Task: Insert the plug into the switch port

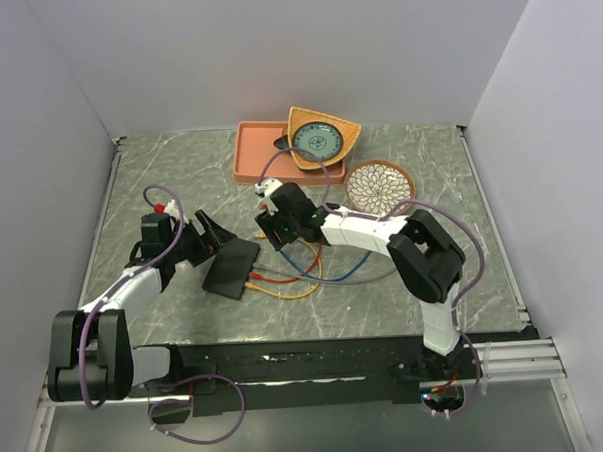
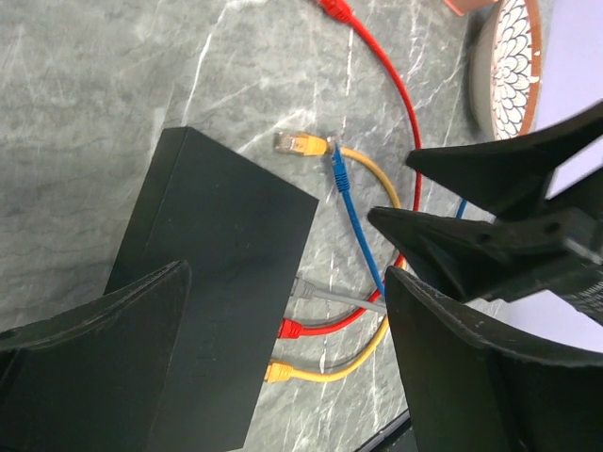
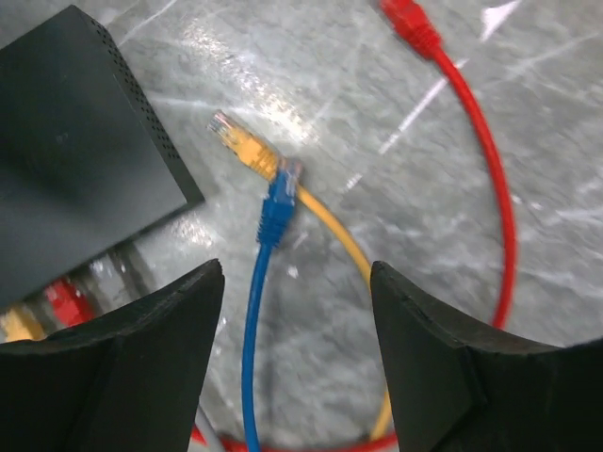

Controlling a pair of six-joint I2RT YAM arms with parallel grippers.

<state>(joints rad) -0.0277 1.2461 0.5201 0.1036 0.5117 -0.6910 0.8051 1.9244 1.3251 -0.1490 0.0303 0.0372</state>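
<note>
The black switch (image 1: 231,268) lies flat on the marble table, left of centre. Along its port edge a grey plug (image 2: 306,287), a red plug (image 2: 292,328) and a yellow plug (image 2: 278,372) sit in sockets. A loose blue plug (image 3: 280,202) lies on the table beside a loose yellow plug (image 3: 240,143), just off the switch's (image 3: 66,141) corner. My right gripper (image 3: 297,273) hangs open over the blue cable with nothing between its fingers. My left gripper (image 2: 287,282) is open above the switch (image 2: 203,282), holding nothing.
A loose red plug (image 3: 410,24) lies farther out on its looping cable. At the back stand a salmon-pink tray (image 1: 253,153), an orange bowl (image 1: 321,137) with a teal dish inside, and a patterned plate (image 1: 379,186). Grey walls close in the table.
</note>
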